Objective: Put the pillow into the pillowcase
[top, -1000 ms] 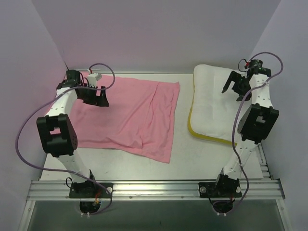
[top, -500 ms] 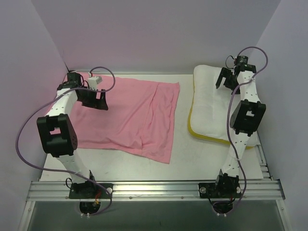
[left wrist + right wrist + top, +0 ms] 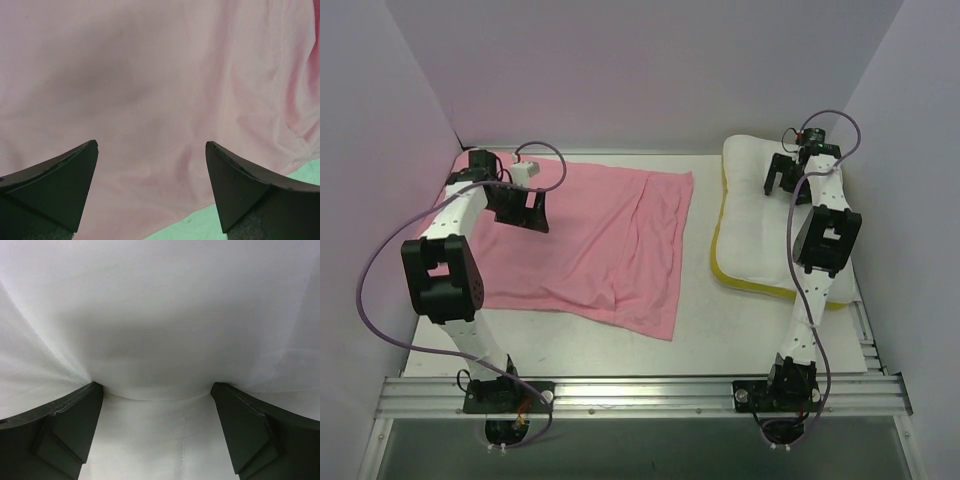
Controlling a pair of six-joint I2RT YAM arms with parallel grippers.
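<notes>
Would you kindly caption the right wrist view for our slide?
Open right gripper, fingertips against the white pillow.

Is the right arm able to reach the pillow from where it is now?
Probably yes. The right gripper is open just over the far part of the pillow, and the wrist view shows nothing between it and the white fabric.

The pillowcase (image 3: 590, 245) lies spread on the left half of the table (image 3: 720, 320), and the pillow (image 3: 755, 215) lies on the right half, with a strip of table between them. The left gripper (image 3: 520, 212) is over the far left part of the pillowcase. The right gripper (image 3: 786, 185) is over the far end of the pillow.
</notes>
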